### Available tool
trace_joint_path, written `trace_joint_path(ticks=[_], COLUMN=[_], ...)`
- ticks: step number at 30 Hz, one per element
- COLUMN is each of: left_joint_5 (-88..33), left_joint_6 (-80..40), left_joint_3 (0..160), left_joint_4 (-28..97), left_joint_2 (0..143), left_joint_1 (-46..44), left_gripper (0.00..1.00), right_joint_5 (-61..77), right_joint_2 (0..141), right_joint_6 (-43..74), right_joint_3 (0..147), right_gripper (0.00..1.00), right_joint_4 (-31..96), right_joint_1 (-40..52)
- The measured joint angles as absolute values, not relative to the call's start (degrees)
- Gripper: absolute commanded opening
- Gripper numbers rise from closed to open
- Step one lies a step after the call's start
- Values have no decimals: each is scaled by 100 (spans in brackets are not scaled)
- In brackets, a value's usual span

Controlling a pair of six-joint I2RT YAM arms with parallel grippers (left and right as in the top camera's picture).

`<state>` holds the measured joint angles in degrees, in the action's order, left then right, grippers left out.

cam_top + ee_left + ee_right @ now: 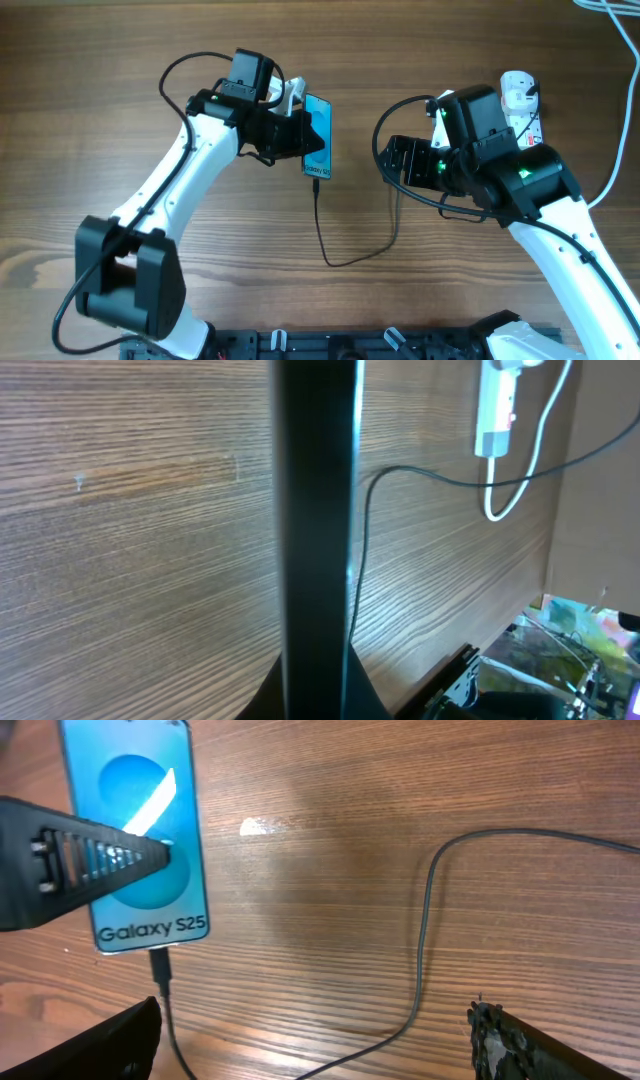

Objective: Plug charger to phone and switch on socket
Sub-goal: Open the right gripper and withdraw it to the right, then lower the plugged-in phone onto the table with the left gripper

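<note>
The phone [318,140] is held up above the middle of the tabletop [100,60]. The left pincer [305,135] is clamped on it, with one finger [90,860] lying across the cyan screen. The charger [322,235] has its dark connector tip against the phone's bottom edge, and its thin black cable loops over the wood toward the right arm. The right pincer [396,162] hangs to the right of the phone, jaws spread wide and holding nothing. The socket [520,100] sits beyond the right arm, well apart from the phone.

Socket [525,118] partly hidden behind right arm [520,180].
</note>
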<state>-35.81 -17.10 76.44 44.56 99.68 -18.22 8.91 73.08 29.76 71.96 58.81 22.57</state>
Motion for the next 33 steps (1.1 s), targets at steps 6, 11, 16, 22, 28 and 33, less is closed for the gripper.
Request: trace_joint_path(ticks=[6, 11, 16, 22, 28, 33], left_joint_5=[-3581, -3583, -3581, -3583, -3586, -3583], left_joint_6=[-1800, -1944, -1999, -2049, -2200, -2246], left_joint_3=[7644, 7644, 7644, 7644, 7644, 7644], left_joint_4=[4263, 4095, 4093, 4049, 3854, 3830], left_joint_2=[10208, 10226, 10436, 10735, 10735, 10737], left_joint_1=[-2001, -2108, -2108, -2237, -2458, -2460], left_gripper=[4, 4, 4, 4, 4, 4], right_joint_5=[891, 891, 893, 893, 893, 893], right_joint_2=[7308, 7308, 7308, 7308, 7308, 7308], right_joint_6=[2976, 2976, 2995, 3085, 3085, 3085], right_joint_3=[7196, 7196, 7196, 7196, 7196, 7196], right_gripper=[100, 100, 100, 100, 100, 100], right_joint_4=[5896, 5898, 5898, 5896, 5894, 5889], right_joint_1=[2255, 2255, 2255, 2255, 2255, 2255])
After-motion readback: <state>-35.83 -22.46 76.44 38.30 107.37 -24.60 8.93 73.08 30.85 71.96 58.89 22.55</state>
